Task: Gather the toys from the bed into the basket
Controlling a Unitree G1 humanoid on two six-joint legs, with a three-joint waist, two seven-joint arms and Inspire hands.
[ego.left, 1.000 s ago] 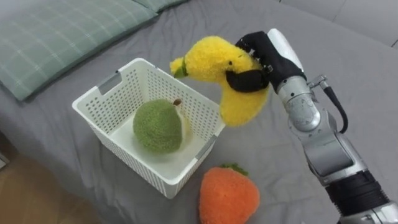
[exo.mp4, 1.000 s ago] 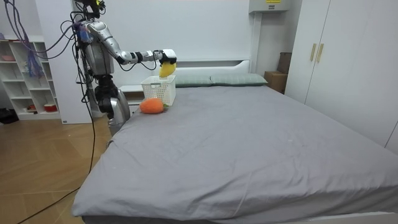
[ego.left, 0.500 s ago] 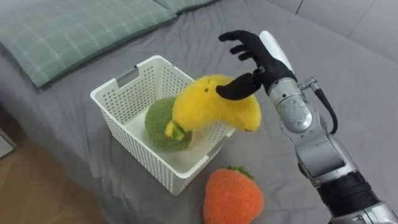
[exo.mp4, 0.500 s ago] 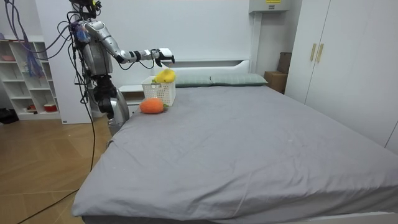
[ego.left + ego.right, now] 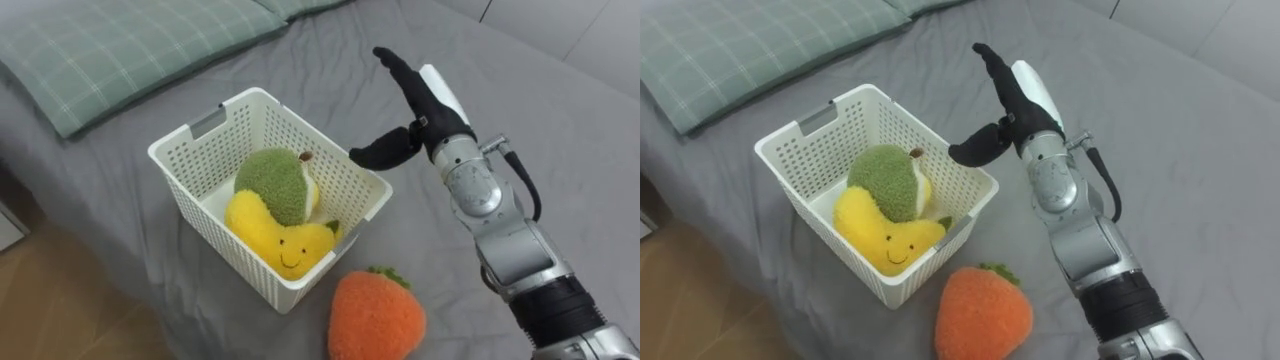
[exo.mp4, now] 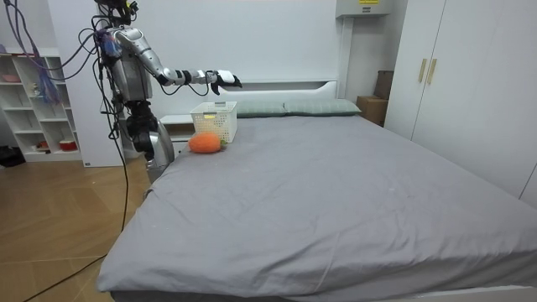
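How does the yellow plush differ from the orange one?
The yellow banana plush lies inside the white basket, against the green plush; the orange strawberry plush sits outside it on the grey bed. The yellow one is curved; the orange one is round. Both are soft toys.

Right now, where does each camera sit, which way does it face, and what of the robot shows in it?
Left eye view: on the robot's head, looking down at the white basket on the bed; right arm and open right hand at the right.
Right eye view: same head, just beside it, same downward look, same arm and hand.
Room view: off the bed's foot, facing the headboard; part of the robot at the room view's left, right arm out toward the basket.
Shared: basket, orange strawberry toy, right hand.
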